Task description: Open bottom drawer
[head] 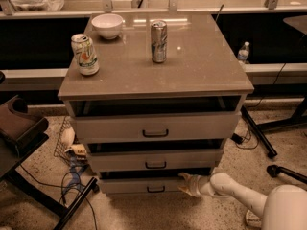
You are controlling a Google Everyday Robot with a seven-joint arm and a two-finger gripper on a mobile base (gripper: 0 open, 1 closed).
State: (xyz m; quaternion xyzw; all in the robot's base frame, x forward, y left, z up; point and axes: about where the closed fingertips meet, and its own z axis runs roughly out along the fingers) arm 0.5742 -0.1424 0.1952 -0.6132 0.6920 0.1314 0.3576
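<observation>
The bottom drawer is the lowest and narrowest of three grey-beige fronts in the cabinet. Its small dark bar handle sits at the middle of the front. A dark gap shows above its top edge. My gripper reaches in from the lower right on a white arm. It sits at the right part of the bottom drawer's front, up by the top edge and to the right of the handle. Whether it touches the panel is unclear.
On the cabinet top stand a white bowl, a green-and-white can and a silver can. Cables and clutter lie on the floor at left beside a dark chair. Black stand legs and a water bottle are at right.
</observation>
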